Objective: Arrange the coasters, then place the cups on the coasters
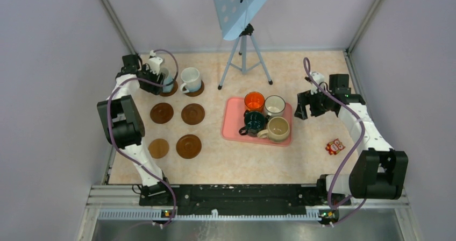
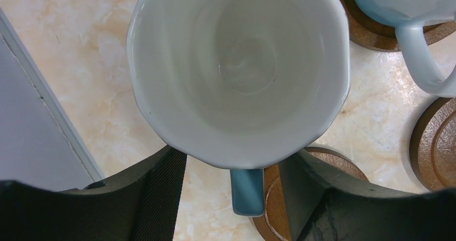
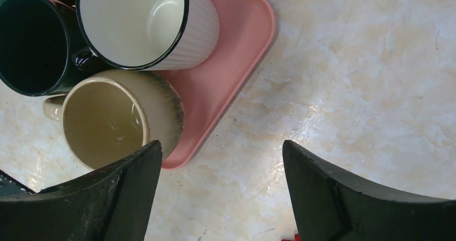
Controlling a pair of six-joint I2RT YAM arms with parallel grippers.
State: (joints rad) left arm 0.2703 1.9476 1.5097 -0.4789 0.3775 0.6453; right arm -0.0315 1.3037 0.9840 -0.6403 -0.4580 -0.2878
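At the far left of the tabletop [image 1: 215, 160], the left end effector [image 2: 232, 159] hangs over a white mug [image 2: 236, 63] with a pale blue handle, which stands upright on a brown coaster [image 2: 272, 200]. The two dark fingers [image 2: 156, 198] are spread to either side of the mug's handle, and in the wrist view the handle points out between them toward 6 o'clock. Whether the pads press on the mug's wall or stand just clear of it, I cannot tell. Just at 3 o'clock of this mug a second white mug [image 1: 190, 79] sits on its own coaster [image 1: 199, 91]. Toward 6 o'clock from that pair lie four bare discs in two rows. The first row is a dark coaster [image 1: 161, 113] with another dark coaster [image 1: 193, 113] at its 3 o'clock. Nearer the arm bases are a smaller tan coaster [image 1: 158, 148] and a dark coaster [image 1: 189, 146] beside it. Near the middle of the tabletop a pink tray [image 1: 232, 114] carries four mugs packed together: an orange mug [image 1: 254, 101], a dark-rimmed white mug [image 1: 275, 106], a dark green mug [image 1: 254, 121] and a beige mug [image 1: 278, 128]. The right end effector [image 3: 220, 144] hovers at 3 o'clock of the tray, just off its corner by the beige mug, its jaws wide apart with nothing between them. A tripod [image 1: 243, 58] stands at 12 o'clock, and a small red object [image 1: 335, 146] lies at the right.
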